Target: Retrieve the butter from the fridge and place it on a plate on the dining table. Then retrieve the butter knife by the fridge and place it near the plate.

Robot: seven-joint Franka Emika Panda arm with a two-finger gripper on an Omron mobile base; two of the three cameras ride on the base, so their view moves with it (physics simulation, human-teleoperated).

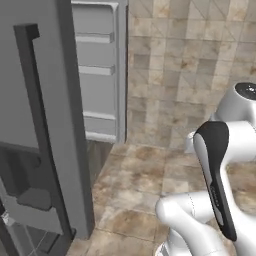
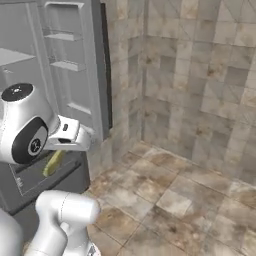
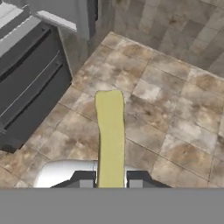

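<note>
The hand view gives the clearest look: the end effector (image 3: 111,179) is clenched on the butter (image 3: 110,135), with the two dark fingertips (image 3: 83,179) pressed against either side of the bar's near end. The butter sticks straight out away from the camera, a long flat olive-yellow slab with a slightly rounded far end, matte and plain. It hangs in the air over the floor (image 3: 175,109), which is mottled brown and beige stone tile with dark grout lines.

The right base view shows the same bar from the side: just a small yellow-green sliver (image 2: 54,163) poking down below the white wrist, in front of the fridge (image 2: 75,75). You can't see the fingers themselves there, the wrist housing covers them.

The left base view has the open fridge door (image 1: 45,125) big in the foreground, smooth grey with a dark vertical bar handle (image 1: 42,130) and a dispenser recess low down. Beyond it the other door's inner side shows moulded pale shelf rails.

In the hand view the fridge's lower part shows as dark drawers (image 3: 30,83) with thin lighter lines across their fronts, at the upper left. The right base view adds the tiled wall corner, same stone look as the floor.
</note>
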